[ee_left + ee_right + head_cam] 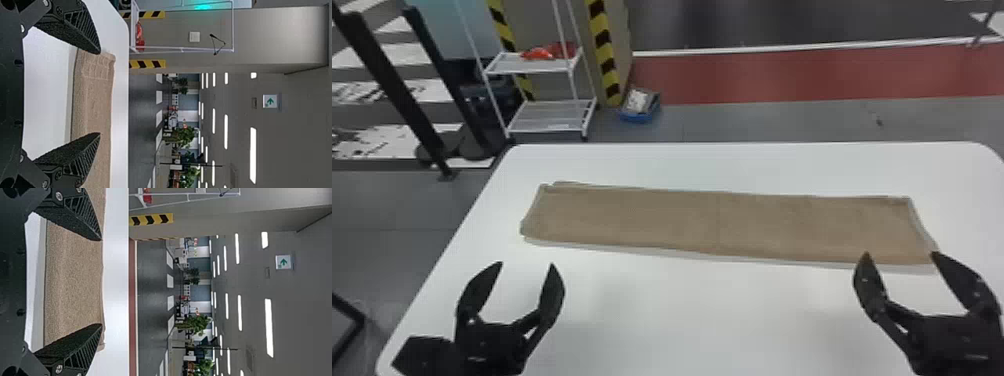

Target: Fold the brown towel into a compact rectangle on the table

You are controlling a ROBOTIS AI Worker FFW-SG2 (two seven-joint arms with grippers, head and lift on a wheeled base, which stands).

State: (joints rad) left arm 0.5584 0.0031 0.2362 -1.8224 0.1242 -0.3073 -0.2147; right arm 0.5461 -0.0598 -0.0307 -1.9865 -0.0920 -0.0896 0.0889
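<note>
The brown towel (722,225) lies flat on the white table (692,310) as a long, narrow strip running left to right. My left gripper (524,267) is open on the near side of the towel's left end, holding nothing. My right gripper (899,255) is open at the towel's near right corner, its fingertips overlapping that edge in the head view. In the left wrist view the towel (92,102) stretches beyond the open left gripper (100,93). The towel (74,282) also shows past the open right gripper (102,282) in the right wrist view.
Behind the table's far left corner stands a white wire shelf (549,122) with red items on it. A blue bin (639,112) is on the floor beside a striped pillar (604,55). Black posts (397,90) rise at the far left.
</note>
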